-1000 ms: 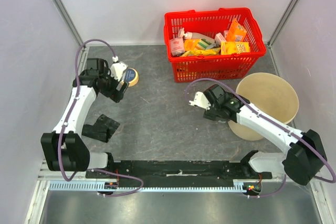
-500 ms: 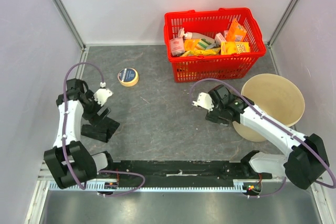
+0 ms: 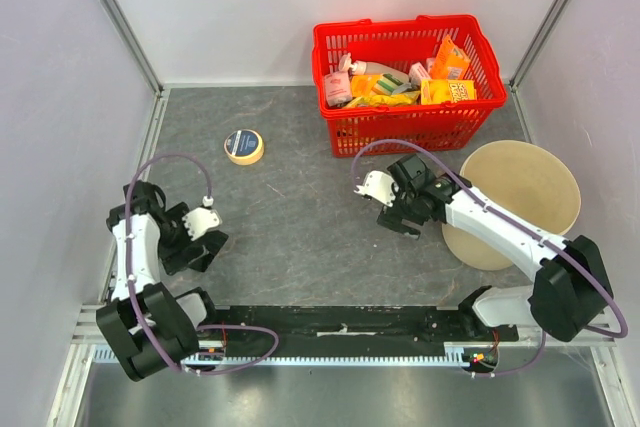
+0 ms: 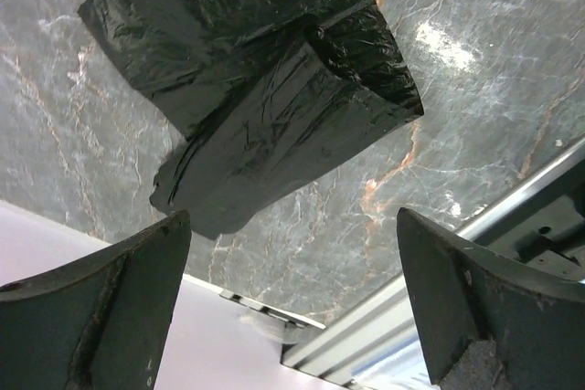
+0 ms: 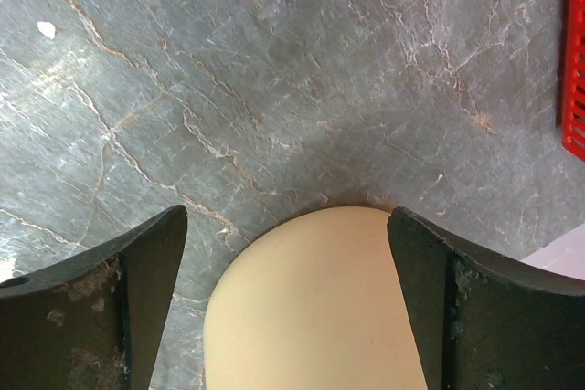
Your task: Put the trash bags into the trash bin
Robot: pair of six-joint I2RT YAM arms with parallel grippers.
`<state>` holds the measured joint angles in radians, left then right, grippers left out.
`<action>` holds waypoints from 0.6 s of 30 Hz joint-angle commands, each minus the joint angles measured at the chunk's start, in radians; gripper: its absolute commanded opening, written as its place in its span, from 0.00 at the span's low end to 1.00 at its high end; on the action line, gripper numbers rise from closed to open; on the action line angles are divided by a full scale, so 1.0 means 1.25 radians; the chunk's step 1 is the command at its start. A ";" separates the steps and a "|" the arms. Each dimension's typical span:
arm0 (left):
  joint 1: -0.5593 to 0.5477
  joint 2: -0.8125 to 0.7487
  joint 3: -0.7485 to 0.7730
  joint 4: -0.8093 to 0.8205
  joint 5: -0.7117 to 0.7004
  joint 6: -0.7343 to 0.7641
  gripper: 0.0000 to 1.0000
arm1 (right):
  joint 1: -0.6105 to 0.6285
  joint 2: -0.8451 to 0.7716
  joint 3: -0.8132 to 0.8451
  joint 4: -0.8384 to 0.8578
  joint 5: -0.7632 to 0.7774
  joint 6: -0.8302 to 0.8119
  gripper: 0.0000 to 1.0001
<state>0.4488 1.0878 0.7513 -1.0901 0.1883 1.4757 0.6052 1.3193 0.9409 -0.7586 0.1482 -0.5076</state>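
A folded black trash bag (image 4: pixel 256 89) lies flat on the grey floor at the near left (image 3: pixel 208 251). My left gripper (image 4: pixel 292 308) hovers just above its near side (image 3: pixel 188 233), open, with nothing between its fingers (image 4: pixel 101 308). The beige trash bin (image 3: pixel 520 187) sits upright at the right. Its smooth wall (image 5: pixel 311 317) shows low between the fingers (image 5: pixel 475 308) of my right gripper (image 5: pixel 288 299), which is open at the bin's left side (image 3: pixel 405 209).
A red plastic basket (image 3: pixel 395 25) full of packets stands at the back right, and its edge shows in the right wrist view (image 5: pixel 576 61). A roll of tape (image 3: pixel 244 146) lies at the back left. A metal rail (image 4: pixel 512 216) and side walls bound the floor.
My left arm has swung from the tape roll back toward me and now hangs over the black bag. The right gripper has opened slightly wider and the bin has shifted slightly.
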 commanded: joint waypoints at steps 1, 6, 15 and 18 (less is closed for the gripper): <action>0.005 0.001 -0.046 0.078 0.026 0.135 0.99 | 0.007 0.006 0.044 0.006 -0.019 0.026 0.98; 0.004 0.034 -0.060 0.115 0.018 0.186 0.99 | 0.009 0.012 0.054 -0.002 -0.019 0.038 0.98; 0.003 0.118 -0.070 0.177 0.026 0.198 0.81 | 0.014 0.007 0.047 -0.007 -0.013 0.048 0.98; 0.004 0.114 -0.088 0.206 0.049 0.193 0.65 | 0.015 0.002 0.049 -0.010 -0.007 0.049 0.98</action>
<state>0.4488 1.2324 0.6674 -0.8902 0.1951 1.6699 0.6186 1.3365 0.9703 -0.7658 0.1322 -0.4614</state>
